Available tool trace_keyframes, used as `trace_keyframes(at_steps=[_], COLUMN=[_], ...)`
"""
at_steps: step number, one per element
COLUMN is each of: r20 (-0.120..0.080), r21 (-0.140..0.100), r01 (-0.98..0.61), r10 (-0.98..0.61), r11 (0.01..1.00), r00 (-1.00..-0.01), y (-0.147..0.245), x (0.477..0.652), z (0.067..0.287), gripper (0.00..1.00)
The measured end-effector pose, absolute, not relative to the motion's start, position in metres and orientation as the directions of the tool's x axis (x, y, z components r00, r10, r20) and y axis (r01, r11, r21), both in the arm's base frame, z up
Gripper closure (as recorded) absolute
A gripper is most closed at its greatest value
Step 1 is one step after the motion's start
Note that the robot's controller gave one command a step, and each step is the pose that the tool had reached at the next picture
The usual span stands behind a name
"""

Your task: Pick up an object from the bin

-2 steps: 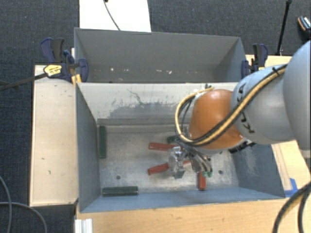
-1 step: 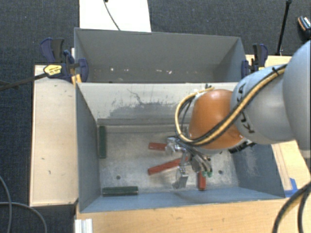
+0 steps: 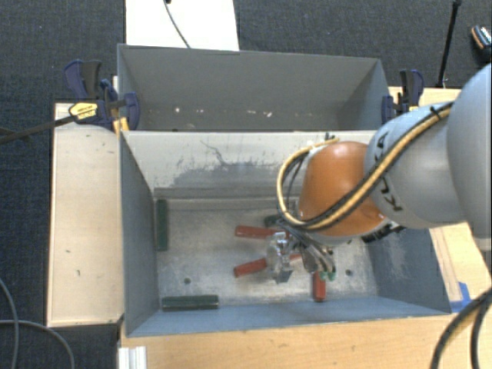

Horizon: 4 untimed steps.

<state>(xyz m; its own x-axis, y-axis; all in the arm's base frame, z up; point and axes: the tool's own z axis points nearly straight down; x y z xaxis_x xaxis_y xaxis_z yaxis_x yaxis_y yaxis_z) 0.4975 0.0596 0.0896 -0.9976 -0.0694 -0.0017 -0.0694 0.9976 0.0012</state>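
Camera view: red sticks (image 3: 250,268) beneath arm (image 3: 430,175), green bars (image 3: 161,223) apart.

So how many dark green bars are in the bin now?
2 dark green bars: one lying at the left side, one along the front, near the left corner. More may be hidden under the arm.

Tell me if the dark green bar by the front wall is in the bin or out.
In. The dark green bar lies flat on the bin floor along the front wall, left of the tool.
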Motion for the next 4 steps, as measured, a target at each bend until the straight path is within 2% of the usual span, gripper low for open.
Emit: trace_keyframes(at_steps=[1,2,3,4], r20=[-0.002,-0.008,-0.003,-0.012], r21=[0.001,0.001,0.001,0.002], r01=[-0.068,-0.067,-0.066,-0.034], r10=[-0.068,-0.067,-0.066,-0.034], r11=[0.998,0.998,0.998,0.999], r00=[-0.998,-0.998,-0.998,-0.999], y=[0.060,0.033,0.034,0.053], x=[0.498,0.481,0.479,0.492], z=[0.090,0.071,0.070,0.274], gripper=[0.00,0.00,1.00,1.00])
